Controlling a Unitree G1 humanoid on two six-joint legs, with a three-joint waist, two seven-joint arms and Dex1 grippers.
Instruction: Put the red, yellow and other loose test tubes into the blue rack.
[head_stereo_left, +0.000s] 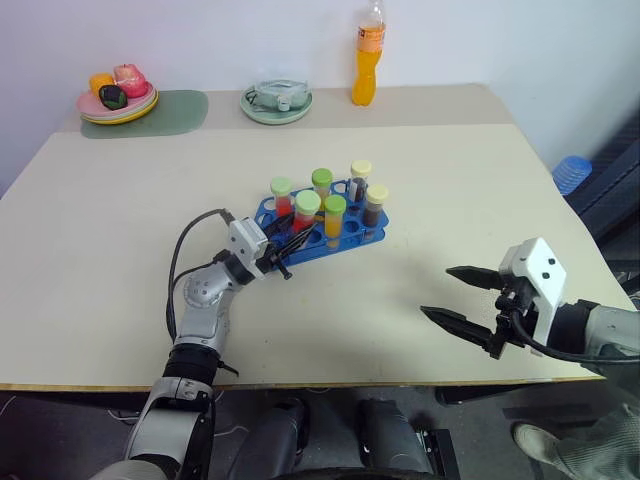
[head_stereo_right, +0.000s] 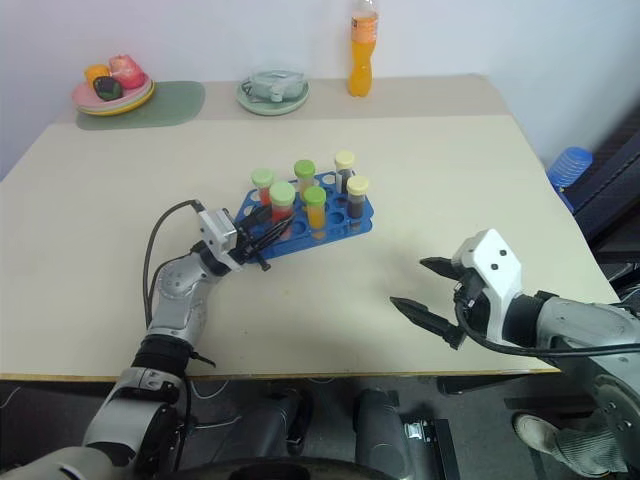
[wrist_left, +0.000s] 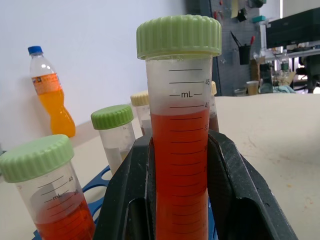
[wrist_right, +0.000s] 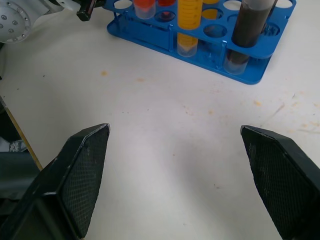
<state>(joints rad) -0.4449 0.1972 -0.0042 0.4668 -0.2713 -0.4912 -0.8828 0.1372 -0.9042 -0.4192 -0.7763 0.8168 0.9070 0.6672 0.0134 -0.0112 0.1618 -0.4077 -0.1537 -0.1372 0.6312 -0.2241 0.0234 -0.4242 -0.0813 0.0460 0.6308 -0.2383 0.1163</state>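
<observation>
Step in hand: the left pincer (head_stereo_left: 283, 250) is seating a red-filled tube (head_stereo_left: 306, 212) into the blue rack (head_stereo_left: 350, 238); I judge this as the last part of the placing, before the release.
Left pincer: clenched on the red-filled tube, its two black fingers (wrist_left: 235, 180) pressing the tube on both sides, below the green cap.
Red tube: upright at the rack's near left corner, among the other capped tubes; whether its bottom already sits fully in a hole I cannot tell.
Rack: it stands on the surface (head_stereo_left: 120, 250) and holds several tubes: two more with green caps, one with yellow liquid (head_stereo_left: 333, 216), two dark ones with pale caps (head_stereo_left: 375, 204).
Right pincer: released, fingers wide apart, hanging over bare surface well to the right of the rack (head_stereo_left: 470, 300).
Loose tubes: I see none lying on the surface near the rack, so the task seems nearly done.
How to do it well: keep the tube vertical, push straight down until it stops, then open the fingers slowly.
Risk: the fingers are close to the neighbour tubes, so a withdrawal sideways may tip them or drag the rack; better go back along the pincer's own line.
Other things: a plate with fruit (head_stereo_left: 118, 95), a dish and an orange bottle (head_stereo_left: 368, 55) stand far behind the rack and play no part.
</observation>
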